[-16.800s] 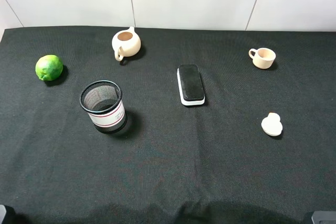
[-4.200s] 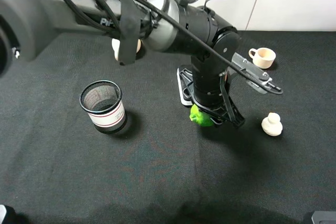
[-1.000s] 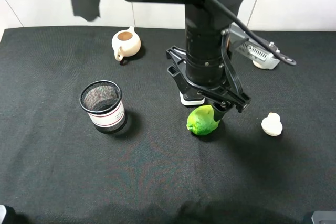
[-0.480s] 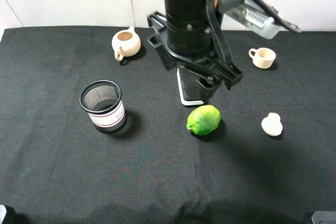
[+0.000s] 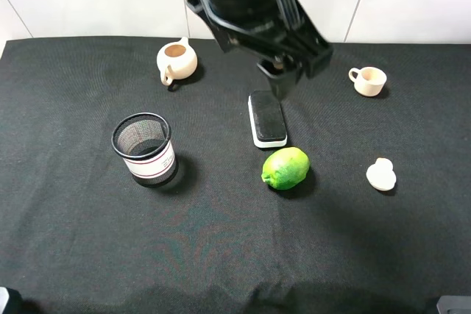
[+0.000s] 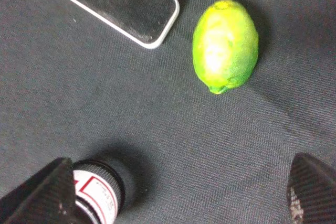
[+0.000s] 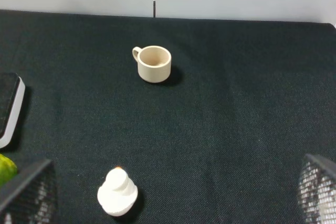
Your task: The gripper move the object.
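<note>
The green lime (image 5: 285,168) lies on the black cloth just in front of the black and white eraser (image 5: 267,118). It also shows in the left wrist view (image 6: 226,45) and at the edge of the right wrist view (image 7: 6,169). My left gripper (image 5: 291,71), large and black, hangs high above the eraser, behind the lime, open and empty. In its wrist view (image 6: 181,198) the jaws stand wide apart with nothing between them. My right gripper (image 7: 173,198) is open and empty, and out of the exterior high view.
A mesh pen cup (image 5: 144,148) stands at the left. A beige teapot (image 5: 176,61) is at the back left and a beige cup (image 5: 368,80) at the back right. A small white lid-like piece (image 5: 381,175) lies to the right of the lime.
My left gripper has let go of the lime and risen up and back, away from it. The lime stays where it was set down, in front of the eraser.
</note>
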Motion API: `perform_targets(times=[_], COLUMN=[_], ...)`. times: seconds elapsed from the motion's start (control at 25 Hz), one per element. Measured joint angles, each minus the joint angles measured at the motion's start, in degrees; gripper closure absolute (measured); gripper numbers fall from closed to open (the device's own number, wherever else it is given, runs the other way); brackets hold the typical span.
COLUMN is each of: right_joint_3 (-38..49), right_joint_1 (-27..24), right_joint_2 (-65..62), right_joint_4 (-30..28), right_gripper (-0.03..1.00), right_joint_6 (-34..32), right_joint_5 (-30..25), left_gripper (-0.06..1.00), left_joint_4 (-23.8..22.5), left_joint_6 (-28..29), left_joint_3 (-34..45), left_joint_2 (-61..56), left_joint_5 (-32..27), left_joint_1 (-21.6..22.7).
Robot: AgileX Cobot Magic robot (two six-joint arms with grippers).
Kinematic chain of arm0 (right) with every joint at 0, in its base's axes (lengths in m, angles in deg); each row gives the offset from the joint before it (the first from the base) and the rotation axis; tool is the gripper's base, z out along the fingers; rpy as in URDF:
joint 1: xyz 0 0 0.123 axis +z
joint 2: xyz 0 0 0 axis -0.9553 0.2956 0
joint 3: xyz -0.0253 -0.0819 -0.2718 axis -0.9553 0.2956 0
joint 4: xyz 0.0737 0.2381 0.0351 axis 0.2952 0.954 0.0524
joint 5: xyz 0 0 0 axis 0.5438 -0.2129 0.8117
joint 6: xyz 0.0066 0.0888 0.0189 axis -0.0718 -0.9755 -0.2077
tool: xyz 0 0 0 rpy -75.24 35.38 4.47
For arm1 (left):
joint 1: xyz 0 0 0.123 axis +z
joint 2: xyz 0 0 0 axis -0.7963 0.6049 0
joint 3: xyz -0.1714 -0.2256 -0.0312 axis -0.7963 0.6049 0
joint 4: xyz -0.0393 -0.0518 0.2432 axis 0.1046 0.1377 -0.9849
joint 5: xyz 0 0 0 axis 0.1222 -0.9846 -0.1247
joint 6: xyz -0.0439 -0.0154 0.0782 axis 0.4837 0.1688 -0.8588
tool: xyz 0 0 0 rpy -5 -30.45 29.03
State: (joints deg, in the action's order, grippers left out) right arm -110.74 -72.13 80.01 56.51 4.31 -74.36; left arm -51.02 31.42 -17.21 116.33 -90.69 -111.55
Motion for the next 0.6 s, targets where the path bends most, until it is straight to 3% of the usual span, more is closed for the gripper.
perform_targets(times=[0.6], right_joint_3=[0.0], right_joint_1=[0.0], right_joint_2=[0.0], right_joint_4=[0.0], right_gripper=[0.27], right_joint_6=[0.0], right_joint_5=[0.0], left_gripper=[0.08], left_joint_4=[-2.7], left_joint_6=[-3.8], left_joint_3=[17.1], left_joint_2=[-17.5], left_joint_5=[0.0], left_joint_1=[0.0])
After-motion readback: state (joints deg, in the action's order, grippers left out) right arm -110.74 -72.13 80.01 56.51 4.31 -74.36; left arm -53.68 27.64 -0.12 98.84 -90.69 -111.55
